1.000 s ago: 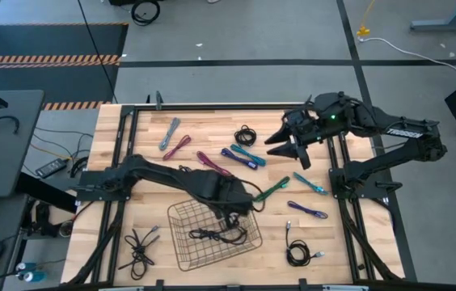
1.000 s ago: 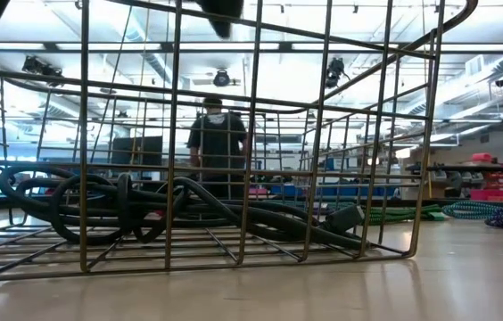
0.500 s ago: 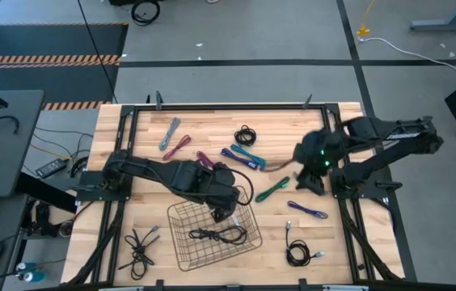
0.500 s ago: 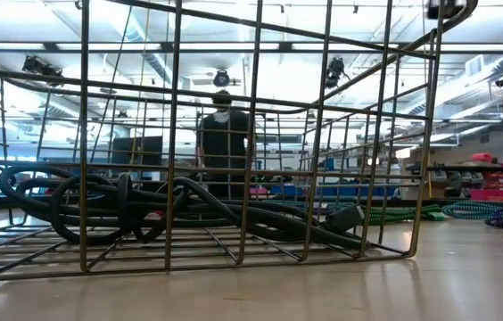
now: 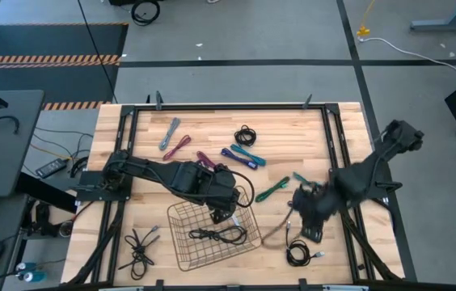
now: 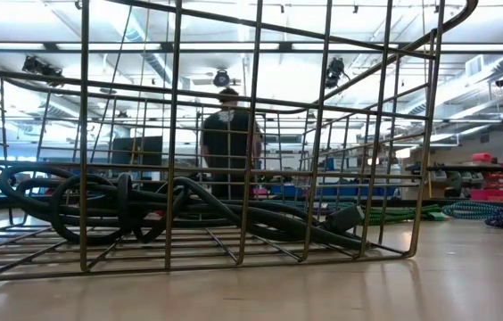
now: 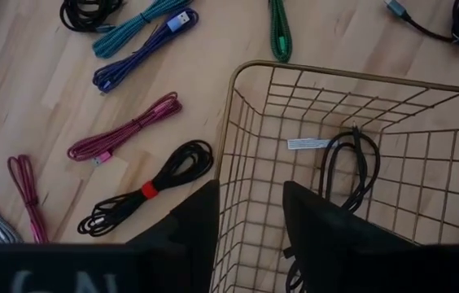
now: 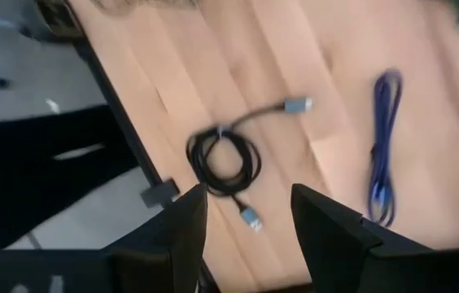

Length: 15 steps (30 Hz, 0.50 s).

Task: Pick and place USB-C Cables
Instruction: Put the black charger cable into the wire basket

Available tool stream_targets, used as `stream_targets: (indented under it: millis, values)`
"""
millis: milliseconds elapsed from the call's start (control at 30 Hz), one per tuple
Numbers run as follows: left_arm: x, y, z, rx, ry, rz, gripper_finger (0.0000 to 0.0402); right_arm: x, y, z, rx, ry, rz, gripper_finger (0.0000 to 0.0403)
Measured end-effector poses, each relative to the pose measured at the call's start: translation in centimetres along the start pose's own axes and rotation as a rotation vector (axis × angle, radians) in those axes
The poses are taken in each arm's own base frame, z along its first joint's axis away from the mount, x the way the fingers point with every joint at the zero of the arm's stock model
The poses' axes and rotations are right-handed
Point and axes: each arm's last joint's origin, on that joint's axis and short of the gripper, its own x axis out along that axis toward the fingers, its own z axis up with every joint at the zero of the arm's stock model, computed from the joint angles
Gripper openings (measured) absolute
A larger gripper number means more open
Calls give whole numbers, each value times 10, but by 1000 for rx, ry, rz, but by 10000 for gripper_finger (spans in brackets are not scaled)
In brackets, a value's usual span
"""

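My right pincer [image 5: 307, 220], spread and empty, has swung to the lower right above the coiled black USB-C cable [image 5: 297, 254], likely next for the wire mesh basket [image 5: 181, 250].

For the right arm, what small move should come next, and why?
Probably lower the right gripper, open and empty, onto the black coiled cable lying on the wooden table ahead of its fingers. It already hovers there, and the wire mesh basket holds only one black cable so far. The left gripper waits open over the basket.
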Motion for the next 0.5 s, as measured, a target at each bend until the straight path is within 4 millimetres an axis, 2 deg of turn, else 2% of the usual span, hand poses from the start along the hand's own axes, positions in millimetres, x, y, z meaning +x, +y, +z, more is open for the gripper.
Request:
stream_targets:
  millis: [167,333,500]
  values:
    - [0,0,0,0,3,-3,144,35,23,-23,28,93,-94,186]
    - [1,-1,0,-3,8,-19,144,67,42,-39,46,110,-133,186]
    - [1,-2,1,-5,6,-24,144,100,47,-45,83,91,-127,186]
